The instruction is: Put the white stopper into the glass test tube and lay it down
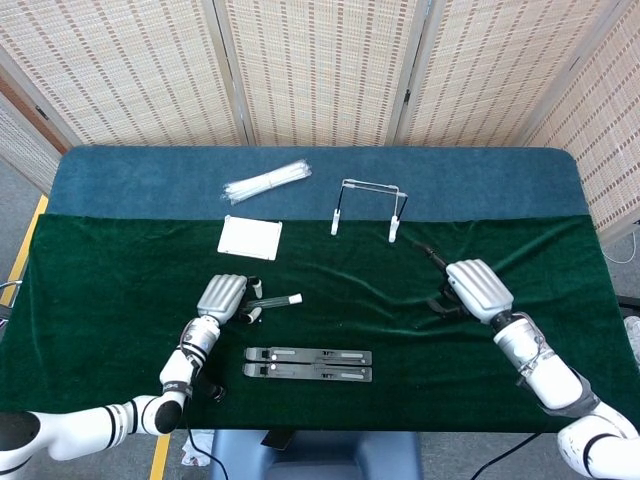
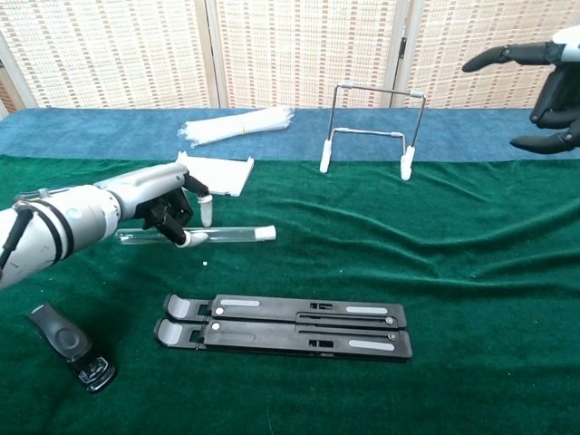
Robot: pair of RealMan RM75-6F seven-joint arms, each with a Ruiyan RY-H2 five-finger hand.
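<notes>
Just in front of the left hand's fingers (image 2: 186, 237), the flat black folding stand (image 2: 283, 328) blocks the near green-velvet tabletop (image 2: 471, 272). Behind them lies a white square card (image 2: 220, 172); farther right stands a wire rack (image 2: 370, 127). Open cloth separates both hands.

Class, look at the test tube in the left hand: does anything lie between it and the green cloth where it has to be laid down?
Nothing visible does. The stoppered test tube, held by the left hand, lies level just over bare green cloth; the black folding stand sits nearer the camera, apart from it.
</notes>
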